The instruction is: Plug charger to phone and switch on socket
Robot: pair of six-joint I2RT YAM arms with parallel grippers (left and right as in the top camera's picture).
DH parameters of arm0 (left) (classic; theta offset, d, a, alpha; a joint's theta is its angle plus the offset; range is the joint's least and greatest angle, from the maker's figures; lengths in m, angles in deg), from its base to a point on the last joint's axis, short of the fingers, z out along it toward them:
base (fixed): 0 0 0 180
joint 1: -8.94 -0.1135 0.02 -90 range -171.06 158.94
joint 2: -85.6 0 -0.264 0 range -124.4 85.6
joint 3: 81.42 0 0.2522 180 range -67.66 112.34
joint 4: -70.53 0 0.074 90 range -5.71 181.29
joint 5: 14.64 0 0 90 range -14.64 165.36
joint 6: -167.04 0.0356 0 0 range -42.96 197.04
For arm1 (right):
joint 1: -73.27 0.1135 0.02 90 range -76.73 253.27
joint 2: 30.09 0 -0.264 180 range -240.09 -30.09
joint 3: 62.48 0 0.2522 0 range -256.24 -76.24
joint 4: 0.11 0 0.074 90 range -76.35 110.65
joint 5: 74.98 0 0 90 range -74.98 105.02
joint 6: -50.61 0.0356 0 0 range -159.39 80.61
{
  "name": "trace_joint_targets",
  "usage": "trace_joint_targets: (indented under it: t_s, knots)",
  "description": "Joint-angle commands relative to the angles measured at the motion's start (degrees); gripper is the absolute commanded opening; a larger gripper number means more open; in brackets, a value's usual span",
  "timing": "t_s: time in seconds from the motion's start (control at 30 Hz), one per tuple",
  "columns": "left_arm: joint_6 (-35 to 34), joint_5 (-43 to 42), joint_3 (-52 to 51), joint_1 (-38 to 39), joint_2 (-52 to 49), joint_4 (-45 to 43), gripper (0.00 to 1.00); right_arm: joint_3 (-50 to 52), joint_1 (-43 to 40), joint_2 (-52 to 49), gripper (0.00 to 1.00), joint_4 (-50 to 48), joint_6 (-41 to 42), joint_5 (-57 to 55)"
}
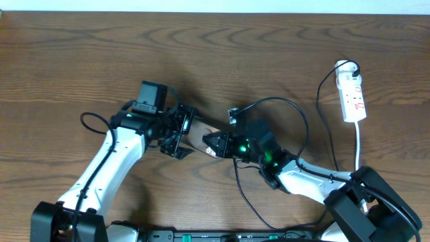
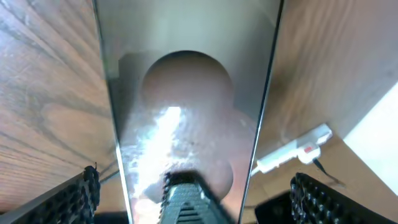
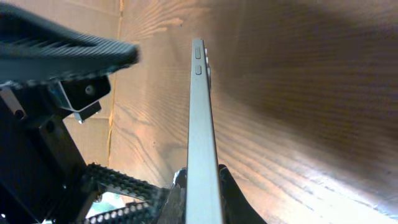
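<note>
A dark brown wooden table [image 1: 67,54] with wavy grain fills the overhead view, and a pale strip edges the top. The phone [image 1: 200,136], a thin slab with a glossy face and metal edge (2 side buttons [image 3: 198,61] show), is mid-table, its long axis running left to right between the arms. The right gripper [image 1: 216,143] clamps one end. The left gripper [image 1: 180,134] is spread, its ribbed fingers [image 2: 84,196] flanking the phone without touching. The white socket [image 1: 353,97] sits far right, with the black charger [image 1: 306,128] looping nearby.
</note>
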State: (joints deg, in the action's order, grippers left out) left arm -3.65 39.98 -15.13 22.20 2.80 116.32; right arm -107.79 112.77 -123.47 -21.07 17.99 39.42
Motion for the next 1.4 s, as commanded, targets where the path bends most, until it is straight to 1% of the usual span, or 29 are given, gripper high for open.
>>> trace_joint_targets:
  t_s: [0.0,0.03,0.07,0.17,0.43,0.6,0.7,0.9,1.0,1.17,1.37]
  knots:
    - [6.05,-7.69,0.59,-2.97,0.9,-0.07,0.95,-0.74,-1.86,-0.26,0.01,-2.03,-0.13,0.85]
    - [6.82,-9.14,0.61,-3.76,0.9,-0.07,0.95,-0.74,-2.21,-0.26,0.01,-2.38,0.24,1.05]
    - [8.31,-12.33,0.59,-5.44,0.9,-0.09,0.95,-0.74,-3.23,-0.26,0.01,-3.54,1.16,1.7]
    - [11.32,-16.79,0.59,-8.02,0.9,-0.92,0.95,-0.74,-4.48,-0.26,0.01,-5.25,2.29,2.21]
    - [20.09,-25.31,0.59,-13.88,0.9,-5.09,0.95,-0.74,-7.67,-0.26,0.01,-6.29,6.86,2.36]
    - [24.37,-33.24,0.59,-17.62,0.87,-12.81,0.95,-0.74,-9.46,-0.26,0.01,-8.79,10.86,2.97]
    - [24.33,-36.28,0.59,-19.76,0.87,-16.65,0.95,-0.74,-10.01,-0.26,0.01,-12.46,15.13,2.95]
    - [24.33,-36.65,0.57,-23.17,0.83,-19.52,0.95,-0.74,-10.25,-0.26,0.01,-22.58,26.27,-0.28]
    - [24.06,-36.63,0.57,-24.11,0.83,-22.99,0.95,-0.74,-10.19,-0.26,0.01,-25.7,32.0,-2.89]
    - [23.1,-35.01,0.57,-24.33,0.83,-31.12,0.95,-0.74,-9.42,-0.26,0.01,-28.33,40.74,-7.28]
    - [21.66,-30.93,0.57,-23.98,0.83,-34.29,0.95,-0.76,-5.57,-0.26,0.01,-29.86,47.63,-16.39]
